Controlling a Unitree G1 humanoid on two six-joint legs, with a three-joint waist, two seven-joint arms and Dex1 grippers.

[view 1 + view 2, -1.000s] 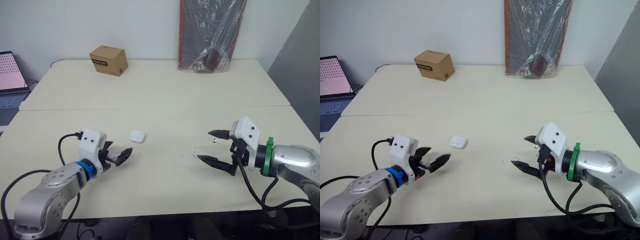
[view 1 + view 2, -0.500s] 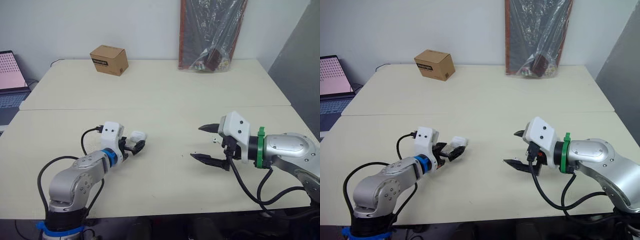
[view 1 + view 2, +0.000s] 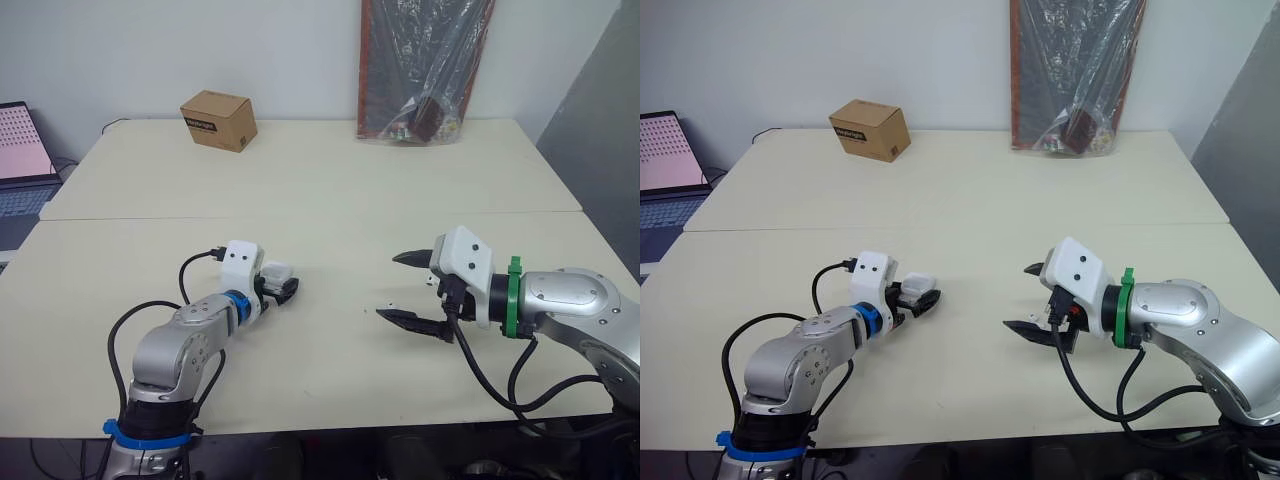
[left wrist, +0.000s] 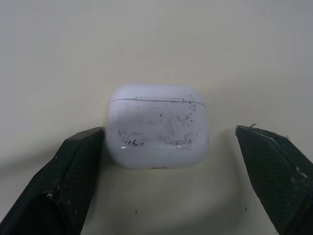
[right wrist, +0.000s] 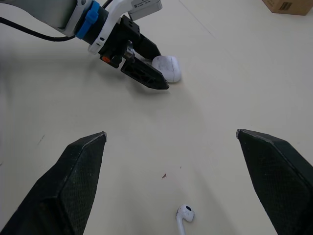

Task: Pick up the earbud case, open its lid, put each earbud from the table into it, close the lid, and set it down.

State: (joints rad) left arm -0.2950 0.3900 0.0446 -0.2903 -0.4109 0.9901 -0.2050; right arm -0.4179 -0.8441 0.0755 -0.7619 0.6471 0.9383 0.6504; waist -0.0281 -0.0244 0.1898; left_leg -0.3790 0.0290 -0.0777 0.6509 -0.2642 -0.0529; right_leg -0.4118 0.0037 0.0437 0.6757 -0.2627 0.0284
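The pale tabletop (image 3: 330, 180) consists of two sections joined at a seam (image 3: 400, 215). A white earbud case (image 4: 157, 127), lid closed, lies on the near section. Two white earbuds lie apart from it. A cardboard box (image 3: 218, 120) and a plastic-wrapped package (image 3: 425, 70) occupy the far edge.

Head stereo pair: mounted high behind both arms, looks fwd & down over the table (image 3: 320, 180). Wide and far; both eyes share the whole scene w/ a slight sideways offset.

L wrist cam: sits behind the left gripper (image 3: 284, 289), looks along its fingers, v. close on the earbud case (image 4: 157, 127) between them.

R wrist cam: behind the right gripper (image 5: 169, 133), low over the tabletop, looks out between its spread fingers at mid-range. Shares the case w/ the L wrist cam. Also catches the left gripper well beyond its fingertips, and an earbud (image 5: 184, 214) close in.
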